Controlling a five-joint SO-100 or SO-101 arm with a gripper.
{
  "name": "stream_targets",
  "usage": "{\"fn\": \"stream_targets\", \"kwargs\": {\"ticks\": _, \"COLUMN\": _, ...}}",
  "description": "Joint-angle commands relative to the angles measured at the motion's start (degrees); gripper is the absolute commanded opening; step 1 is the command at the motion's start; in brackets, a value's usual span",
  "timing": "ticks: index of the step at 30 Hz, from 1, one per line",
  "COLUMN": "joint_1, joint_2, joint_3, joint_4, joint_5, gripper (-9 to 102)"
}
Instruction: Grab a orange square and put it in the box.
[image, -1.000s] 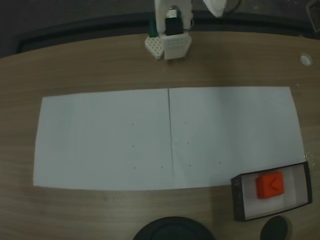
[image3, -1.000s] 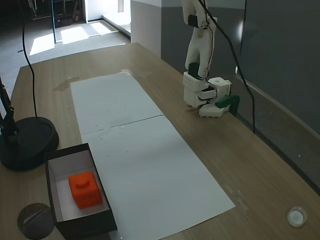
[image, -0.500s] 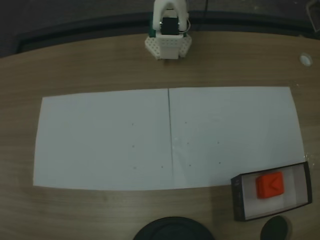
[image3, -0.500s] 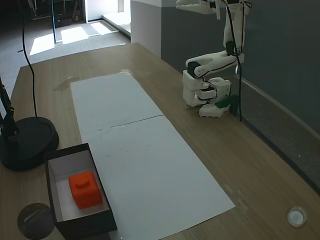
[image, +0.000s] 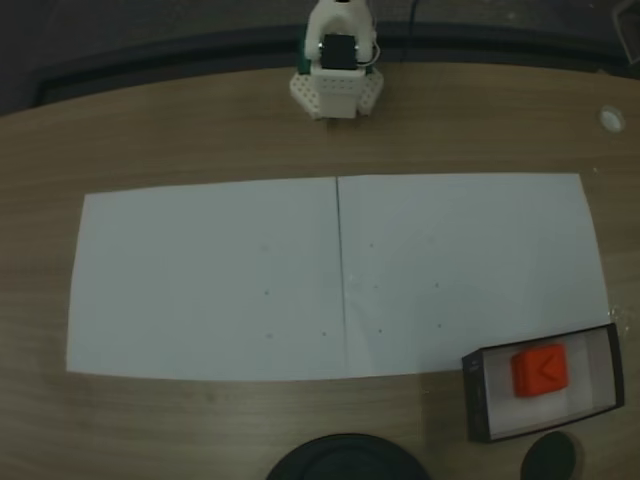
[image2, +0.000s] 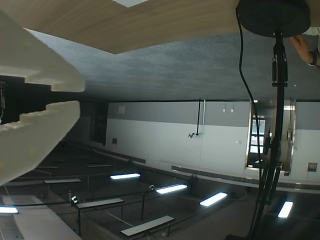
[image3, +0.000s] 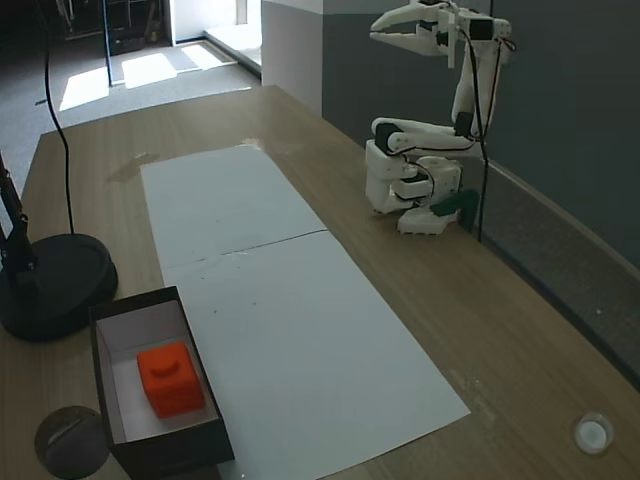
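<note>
The orange square (image: 540, 371) lies inside the box (image: 474, 398) near the table's front right corner in a fixed view. In the other fixed view the orange square (image3: 171, 378) rests on the white floor of the box (image3: 165, 450) at the lower left. My gripper (image3: 376, 30) is held high above the arm's base (image3: 410, 185), far from the box. In the wrist view my gripper (image2: 80, 95) points out into the room. Its white fingers (image2: 35, 135) stand a thin slit apart, with nothing between them.
White paper (image: 200, 280) covers the middle of the wooden table. A round black lamp base (image3: 50, 285) and a small black disc (image3: 70, 440) sit close to the box. A small white cap (image3: 592, 433) lies near the table edge.
The arm has folded back over its base, and the gripper has moved down and back toward the wall. The orange square has stayed in the box.
</note>
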Motion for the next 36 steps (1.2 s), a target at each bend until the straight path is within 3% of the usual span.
{"fn": "stream_targets", "kwargs": {"ticks": 1, "joint_1": 0.18, "joint_2": 0.53, "joint_3": 2.64, "joint_4": -0.79, "joint_5": 0.00, "gripper": 0}}
{"fn": "stream_targets", "kwargs": {"ticks": 8, "joint_1": -0.44, "joint_2": 3.69, "joint_3": 9.23, "joint_4": -2.37, "joint_5": -0.18, "gripper": 0}}
{"fn": "stream_targets", "kwargs": {"ticks": 36, "joint_1": -0.09, "joint_2": 7.47, "joint_3": 74.44, "joint_4": -36.91, "joint_5": -0.09, "gripper": 0}}
